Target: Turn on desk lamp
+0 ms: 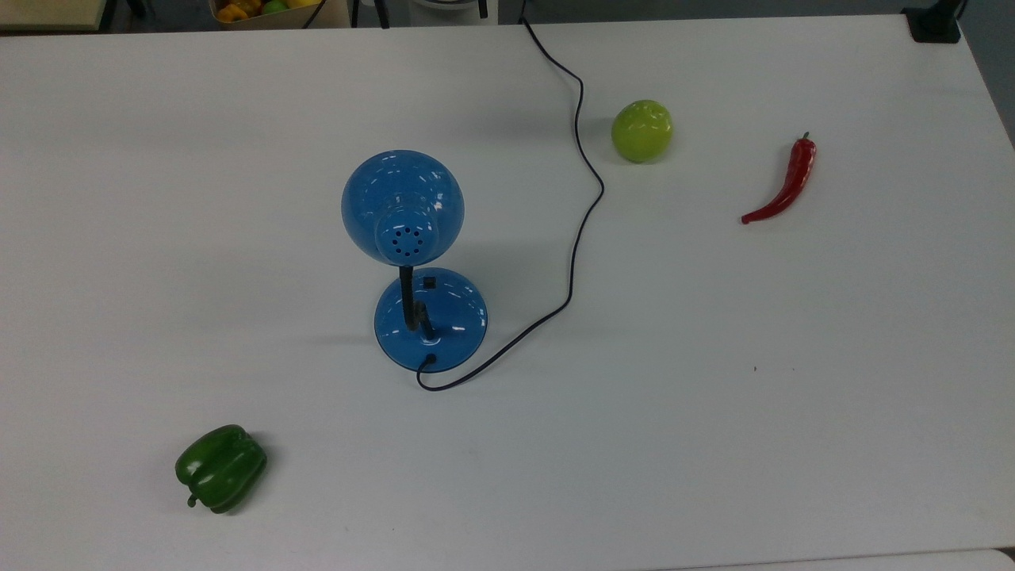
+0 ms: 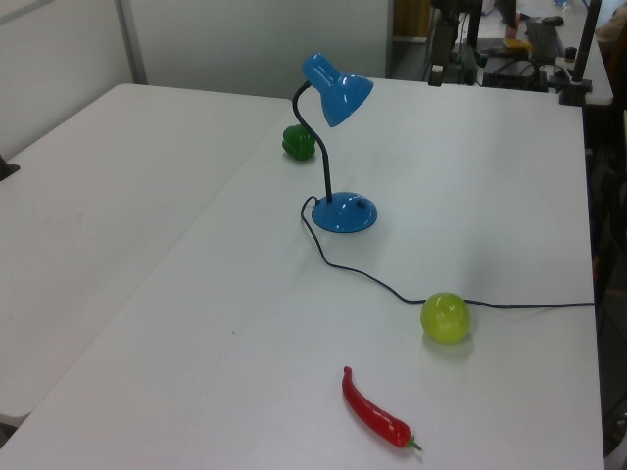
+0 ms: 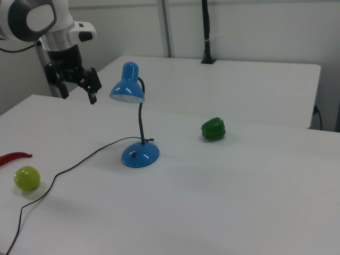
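right view: gripper (image 3: 78,90) open, beside desk lamp (image 3: 136,122).

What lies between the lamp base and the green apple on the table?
In the top view, the lamp's black cord runs between the lamp base and the green apple; otherwise bare table.

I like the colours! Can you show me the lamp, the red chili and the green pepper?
desk lamp (image 1: 403,202), top view, on its blue shade.
red chili (image 1: 789,184), top view, mid-body.
green pepper (image 1: 221,467), top view, its top side.
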Controlling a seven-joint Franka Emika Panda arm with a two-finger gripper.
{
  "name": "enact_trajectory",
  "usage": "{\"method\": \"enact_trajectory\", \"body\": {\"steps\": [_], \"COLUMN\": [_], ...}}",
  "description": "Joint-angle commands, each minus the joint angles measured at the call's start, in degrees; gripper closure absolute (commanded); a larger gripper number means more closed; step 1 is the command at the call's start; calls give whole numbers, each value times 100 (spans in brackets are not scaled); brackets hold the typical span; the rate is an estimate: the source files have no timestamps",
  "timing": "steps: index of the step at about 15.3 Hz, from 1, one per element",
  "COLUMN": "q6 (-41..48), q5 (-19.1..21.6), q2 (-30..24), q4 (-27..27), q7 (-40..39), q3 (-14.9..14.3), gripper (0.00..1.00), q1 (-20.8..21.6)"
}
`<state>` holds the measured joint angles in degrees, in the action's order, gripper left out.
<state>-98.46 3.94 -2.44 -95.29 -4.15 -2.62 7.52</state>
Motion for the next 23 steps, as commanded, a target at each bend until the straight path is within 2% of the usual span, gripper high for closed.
{"method": "enact_trajectory", "body": {"steps": [1, 18, 20, 23], "q6": [-86, -139, -147, -174], "q5": [10, 10, 10, 10], "q2": [-55, -90, -90, -81], "q4": [-86, -86, -95, -104], "q7": [-130, -130, -156, -165], "q3": [52, 16, 16, 16], "gripper": [0, 0, 8, 33], "q1": [-84, -84, -84, -84]}}
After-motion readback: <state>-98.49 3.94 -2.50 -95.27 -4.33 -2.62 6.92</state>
